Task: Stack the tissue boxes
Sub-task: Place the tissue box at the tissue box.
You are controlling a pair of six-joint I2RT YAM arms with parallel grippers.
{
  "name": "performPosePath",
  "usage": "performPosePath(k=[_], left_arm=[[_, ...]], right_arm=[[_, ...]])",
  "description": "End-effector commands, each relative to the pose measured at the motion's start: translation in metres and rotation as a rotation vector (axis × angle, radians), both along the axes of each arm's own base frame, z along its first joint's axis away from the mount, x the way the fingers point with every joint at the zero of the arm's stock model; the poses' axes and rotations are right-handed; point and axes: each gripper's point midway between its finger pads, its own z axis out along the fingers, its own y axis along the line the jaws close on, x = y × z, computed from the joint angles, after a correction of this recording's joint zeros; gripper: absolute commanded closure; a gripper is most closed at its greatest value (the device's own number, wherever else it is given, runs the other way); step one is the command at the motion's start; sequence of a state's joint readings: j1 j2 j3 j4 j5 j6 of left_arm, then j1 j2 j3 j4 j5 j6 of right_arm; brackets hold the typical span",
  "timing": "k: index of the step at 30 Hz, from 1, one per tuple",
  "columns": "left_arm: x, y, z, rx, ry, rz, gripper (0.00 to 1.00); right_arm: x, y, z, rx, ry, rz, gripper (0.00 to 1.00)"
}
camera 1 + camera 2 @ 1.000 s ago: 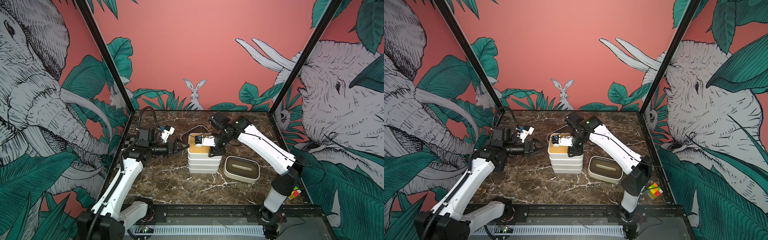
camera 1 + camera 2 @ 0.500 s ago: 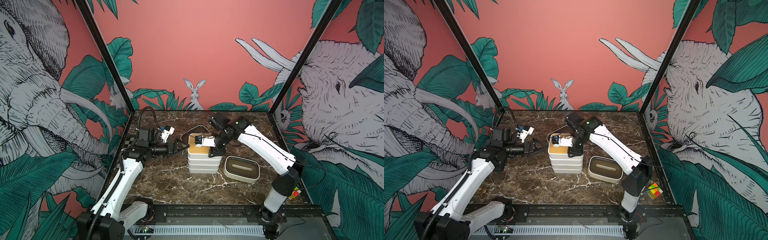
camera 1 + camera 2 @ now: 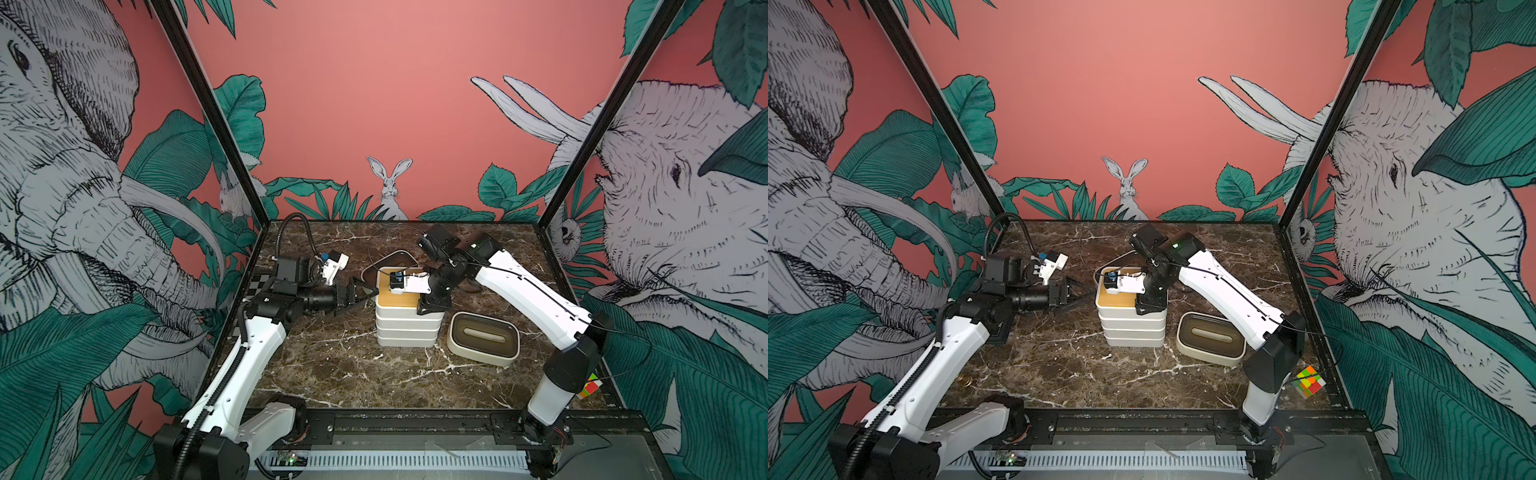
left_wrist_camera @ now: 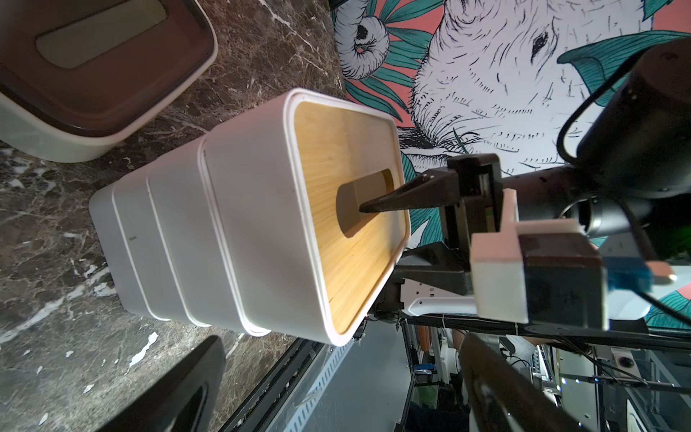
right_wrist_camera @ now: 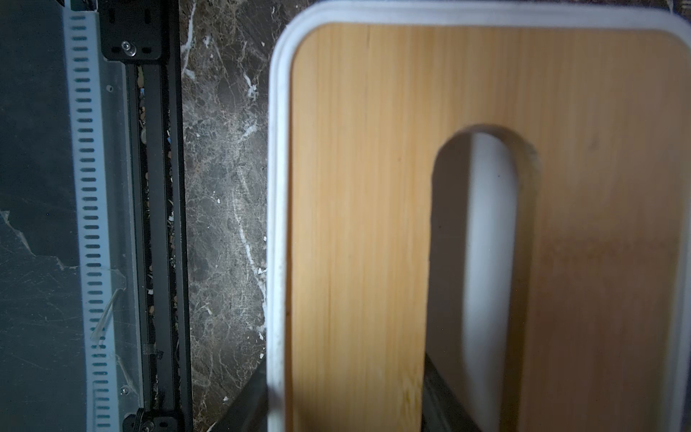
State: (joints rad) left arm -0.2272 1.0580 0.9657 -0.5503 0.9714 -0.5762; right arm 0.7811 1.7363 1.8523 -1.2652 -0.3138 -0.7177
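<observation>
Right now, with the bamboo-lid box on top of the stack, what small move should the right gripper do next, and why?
Probably open the right gripper and lift it straight up. The bamboo-lid box looks seated square on the stack, while one finger sits in its slot and the other outside its wall. The brown-lid box beside it waits.

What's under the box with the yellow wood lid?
Three more white boxes, stacked on the marble table. Only their sides show. Their lids are covered, so you can't see what colour they are.
</observation>
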Motion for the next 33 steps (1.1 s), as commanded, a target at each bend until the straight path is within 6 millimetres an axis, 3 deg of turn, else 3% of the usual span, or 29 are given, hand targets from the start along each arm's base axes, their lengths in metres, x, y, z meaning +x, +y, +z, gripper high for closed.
performPosePath(k=[1, 19, 33], left_arm=[[-0.0038, 0.0035, 0.0013, 0.006, -0.003, 0.012, 0.00], [-0.0034, 0.0031, -0.0011, 0.006, 0.005, 0.011, 0.00], [-0.0029, 0.0030, -0.0019, 0.006, 0.007, 0.011, 0.00]], right_arm=[[-0.0060, 0.0019, 0.0179, 0.055, -0.032, 0.008, 0.53], [-0.0087, 0.0011, 0.0244, 0.073, -0.049, 0.009, 0.53], [-0.0044, 0.0054, 0.0182, 0.052, -0.047, 0.004, 0.53]])
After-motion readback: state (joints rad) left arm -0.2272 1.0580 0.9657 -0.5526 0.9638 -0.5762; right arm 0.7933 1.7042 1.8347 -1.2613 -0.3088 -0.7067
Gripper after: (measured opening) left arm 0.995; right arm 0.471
